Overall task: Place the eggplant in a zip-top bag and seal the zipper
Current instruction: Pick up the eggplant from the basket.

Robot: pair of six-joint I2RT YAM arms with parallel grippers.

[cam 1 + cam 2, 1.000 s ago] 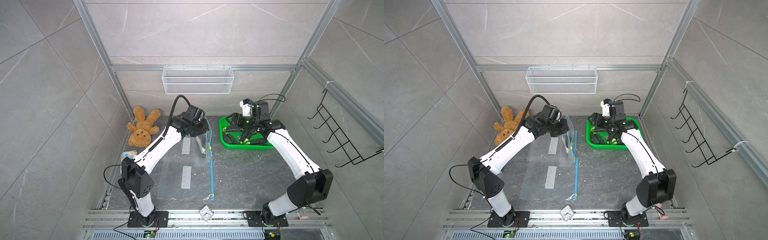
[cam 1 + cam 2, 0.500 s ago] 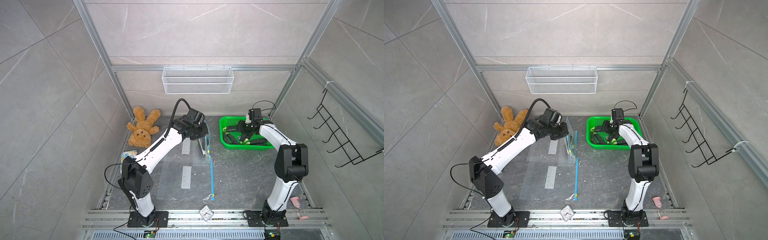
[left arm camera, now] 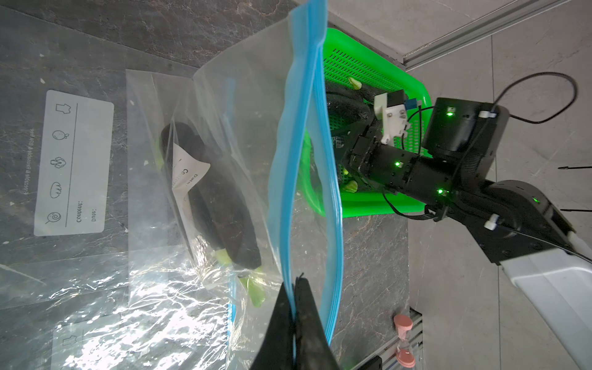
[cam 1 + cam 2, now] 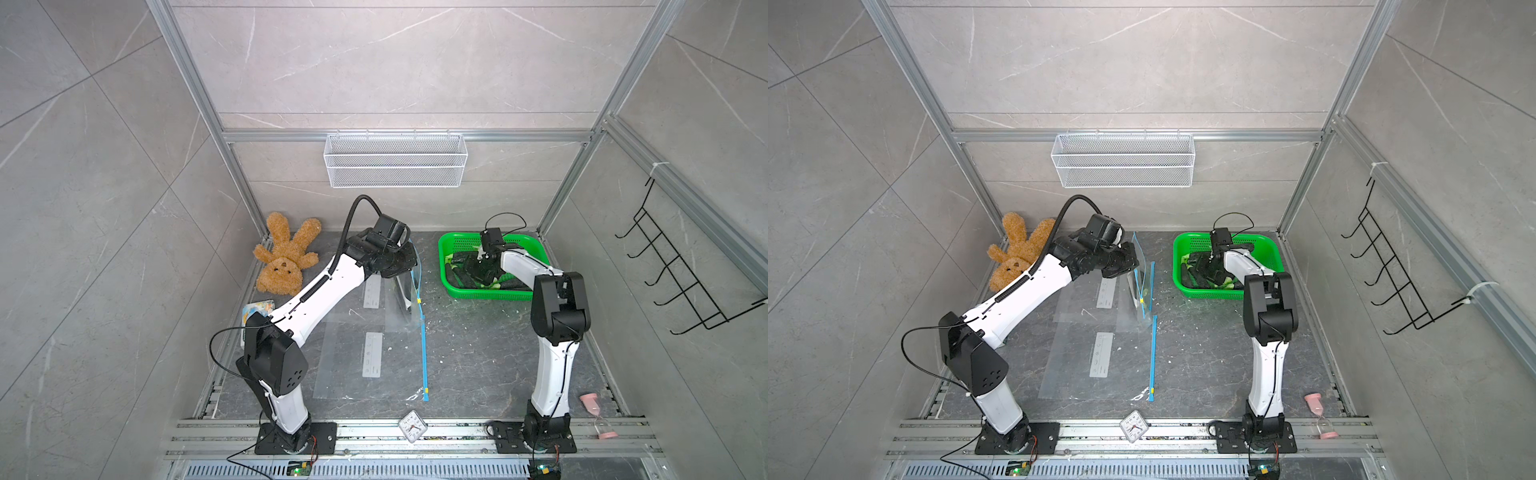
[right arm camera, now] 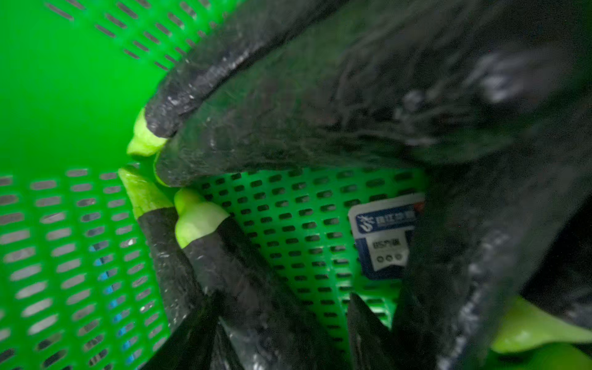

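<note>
The left gripper [image 3: 294, 307] clamps the zip-top bag [image 3: 243, 112] lip. The right gripper [image 5: 285, 298], jaws apart over an eggplant [image 5: 243, 266] in the far-right-corner basket [image 4: 490, 295], should centre before closing.

The zip-top bag [image 3: 243, 105] gaped as a narrow slot. Eggplants [image 5: 320, 112] lay in the green basket [image 5: 64, 80], leaving sizeable bare patches.

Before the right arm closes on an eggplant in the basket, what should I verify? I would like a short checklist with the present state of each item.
1. Left gripper shut on the zip-top bag at its blue zipper edge: ok.
2. Bag mouth open, zipper strips apart: ok.
3. Right gripper jaws open inside the green basket: ok.
4. Eggplant lying between the jaws, not gripped: ok.
5. Held bag empty: cannot tell; a second eggplant shows through the plastic.
</note>
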